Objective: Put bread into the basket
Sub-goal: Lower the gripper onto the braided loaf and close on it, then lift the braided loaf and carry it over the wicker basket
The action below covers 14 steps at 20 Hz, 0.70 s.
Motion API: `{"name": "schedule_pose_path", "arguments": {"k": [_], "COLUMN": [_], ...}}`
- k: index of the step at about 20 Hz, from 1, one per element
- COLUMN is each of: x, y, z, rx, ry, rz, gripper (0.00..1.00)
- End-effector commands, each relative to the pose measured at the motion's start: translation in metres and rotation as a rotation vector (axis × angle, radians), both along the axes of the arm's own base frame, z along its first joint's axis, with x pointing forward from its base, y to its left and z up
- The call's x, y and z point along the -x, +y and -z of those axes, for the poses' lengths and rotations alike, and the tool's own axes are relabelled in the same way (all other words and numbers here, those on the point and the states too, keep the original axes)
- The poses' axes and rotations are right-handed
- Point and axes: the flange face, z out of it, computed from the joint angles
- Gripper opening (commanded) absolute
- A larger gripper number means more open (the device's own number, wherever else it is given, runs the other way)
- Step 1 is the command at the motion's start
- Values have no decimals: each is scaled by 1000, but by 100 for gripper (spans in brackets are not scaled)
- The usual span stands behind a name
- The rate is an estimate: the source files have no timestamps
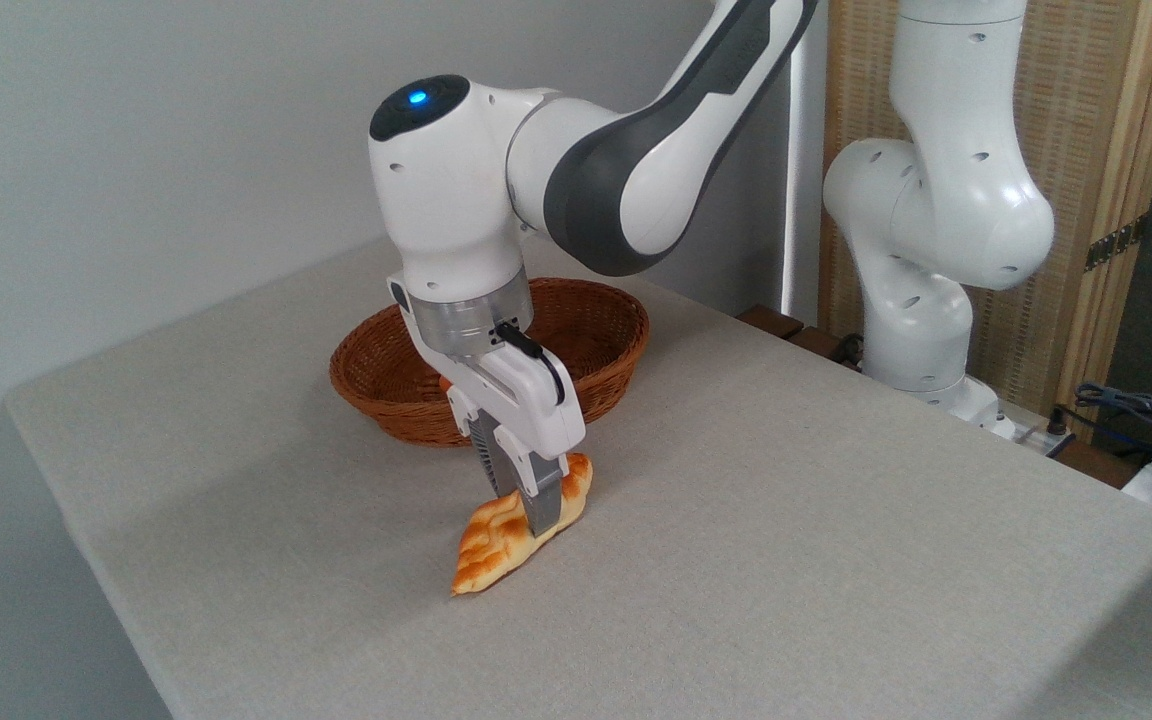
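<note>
The main risk is a weak hold: the fingers (542, 505) cross the bread (496, 545) at one narrow band, close to its middle, so the pointed end hangs out toward the camera. On a lift that end could sag or swing, and the loaf might twist between the pads and drop short of the basket (596, 340). The crust looks ridged and twisted, which I judge makes slipping likelier. A second risk is the carry itself: the basket lies just behind the fingers, partly hidden by the wrist, and a low path could knock the loaf or the gripper (526, 505) against the near rim and push the basket back.

The fingers are narrowed to about the loaf's width and seem to pinch it across its body, one on each side; the near finger lies flat against the crust. Whether the squeeze is firm I cannot tell. The bread sits on the table (836, 520), between the fingers, its near tip touching the cloth.
</note>
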Motion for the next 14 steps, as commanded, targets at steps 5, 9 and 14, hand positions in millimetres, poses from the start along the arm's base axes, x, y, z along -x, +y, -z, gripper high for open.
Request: {"name": "schedule_pose_path", "arguments": {"k": [5, 9, 14], "x": [-8, 14, 55], "y": [-32, -84, -138], "z": [-69, -93, -99], "rx": [17, 56, 114], "ry": [-149, -150, -11], "rz": [58, 114, 192], "gripper": [48, 48, 51]}}
